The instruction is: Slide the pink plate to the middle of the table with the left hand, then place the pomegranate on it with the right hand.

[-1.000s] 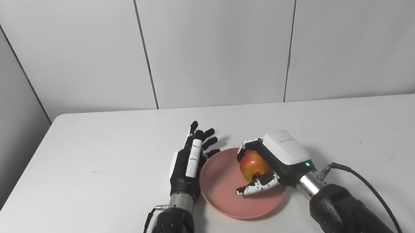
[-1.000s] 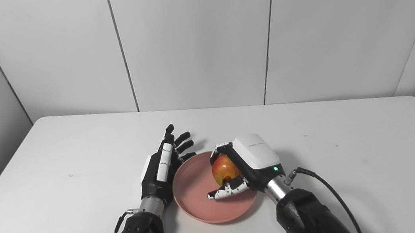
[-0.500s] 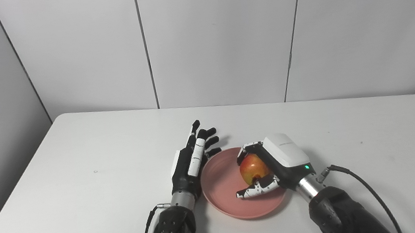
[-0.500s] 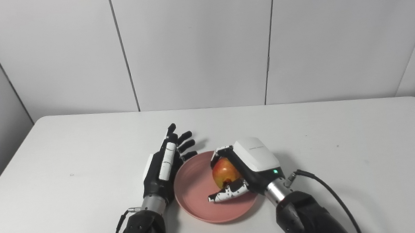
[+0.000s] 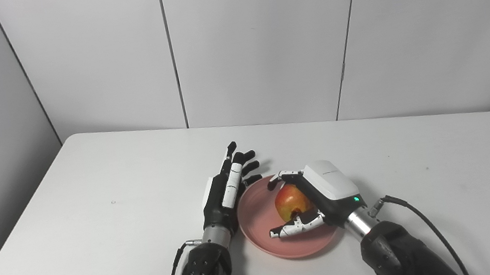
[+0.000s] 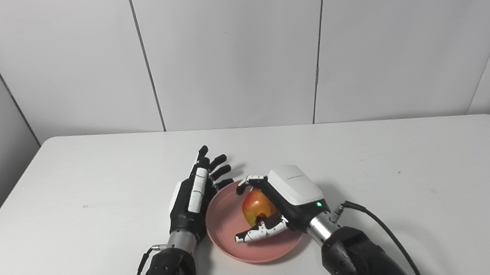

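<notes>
Half the pomegranate (image 5: 288, 200) behind fingers (image 5: 296, 228)

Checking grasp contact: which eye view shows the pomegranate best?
Near tie; right eye view, marginally. The pomegranate sits over the pink plate with the right hand wrapped around it. The left eye view shows the same red-yellow face, equally covered by fingers and thumb.

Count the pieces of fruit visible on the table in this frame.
1. A single pomegranate sits over the pink plate, wrapped by the right hand. No other fruit is visible; the hands could hide little.
</notes>
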